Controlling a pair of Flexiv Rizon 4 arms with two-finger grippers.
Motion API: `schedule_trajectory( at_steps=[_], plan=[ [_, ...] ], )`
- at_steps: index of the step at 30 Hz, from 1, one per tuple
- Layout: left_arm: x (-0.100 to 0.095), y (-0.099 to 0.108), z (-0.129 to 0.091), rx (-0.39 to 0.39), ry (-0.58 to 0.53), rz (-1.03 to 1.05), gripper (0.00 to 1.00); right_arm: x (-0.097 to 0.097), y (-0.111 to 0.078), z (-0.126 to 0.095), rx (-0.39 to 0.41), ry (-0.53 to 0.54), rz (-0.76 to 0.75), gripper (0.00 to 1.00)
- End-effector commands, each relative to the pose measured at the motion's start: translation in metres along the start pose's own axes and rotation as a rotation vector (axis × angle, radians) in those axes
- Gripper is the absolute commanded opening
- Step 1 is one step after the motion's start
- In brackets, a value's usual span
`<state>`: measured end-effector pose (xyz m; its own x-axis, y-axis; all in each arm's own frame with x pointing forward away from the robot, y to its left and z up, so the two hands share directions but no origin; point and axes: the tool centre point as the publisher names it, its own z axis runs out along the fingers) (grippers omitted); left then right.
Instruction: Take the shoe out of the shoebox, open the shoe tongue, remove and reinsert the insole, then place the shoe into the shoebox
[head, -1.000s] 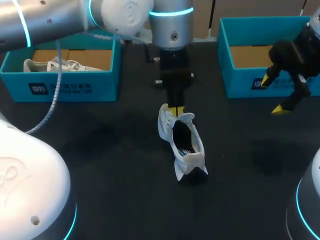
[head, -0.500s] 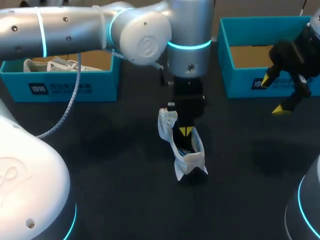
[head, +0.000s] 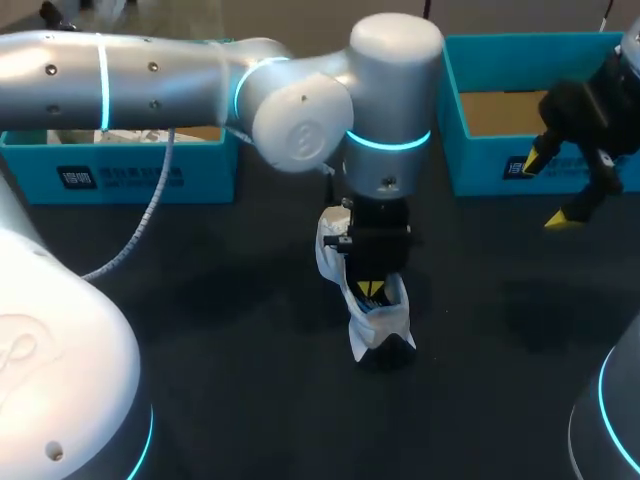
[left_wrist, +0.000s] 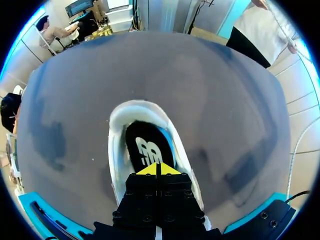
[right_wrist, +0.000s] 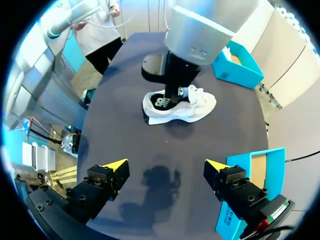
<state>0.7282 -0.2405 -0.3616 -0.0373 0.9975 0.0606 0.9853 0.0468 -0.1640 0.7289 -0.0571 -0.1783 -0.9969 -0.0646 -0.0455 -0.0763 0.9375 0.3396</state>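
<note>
Left gripper: fingers closed together, tips inside the shoe on the insole, probably to lift it.
Right gripper: fingers wide open, holding nothing, beside the shoebox, giving room.

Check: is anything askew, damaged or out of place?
Nothing stands out. The shoe sits upright on the table; the left claw, tips together, is inside it over the insole; the right claw hangs open, apart.

Bright overhead light — soft shadows on dark table.
</note>
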Motion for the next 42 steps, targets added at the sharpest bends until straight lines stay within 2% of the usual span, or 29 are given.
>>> schedule_trajectory(
  at_steps=[1,11,22,29,34,38,42],
  plan=[
    [-0.004,0.004,0.007,-0.01,0.026,-0.016,0.0,-0.001,0.001,0.001,0.003,0.001,0.001,1.0],
    [0.007,0.011,0.008,0.001,0.084,-0.016,0.0,-0.001,0.001,0.001,0.003,0.001,0.001,1.0],
    [0.008,0.009,0.033,0.003,0.125,-0.006,0.0,-0.001,0.001,0.001,0.003,0.001,0.001,1.0],
    [0.004,0.012,0.046,-0.046,0.086,-0.066,0.0,-0.001,0.001,0.001,0.003,0.001,0.001,1.0],
    [0.002,0.01,0.031,-0.029,0.075,-0.058,0.0,-0.001,0.001,0.001,0.003,0.001,0.001,1.0],
    [0.01,0.002,0.013,-0.012,0.127,-0.019,0.0,-0.001,0.001,0.001,0.003,0.001,0.001,1.0],
    [0.017,-0.004,0.007,-0.007,0.178,0.024,0.0,-0.001,0.001,0.001,0.003,0.001,0.001,1.0]
  ],
)
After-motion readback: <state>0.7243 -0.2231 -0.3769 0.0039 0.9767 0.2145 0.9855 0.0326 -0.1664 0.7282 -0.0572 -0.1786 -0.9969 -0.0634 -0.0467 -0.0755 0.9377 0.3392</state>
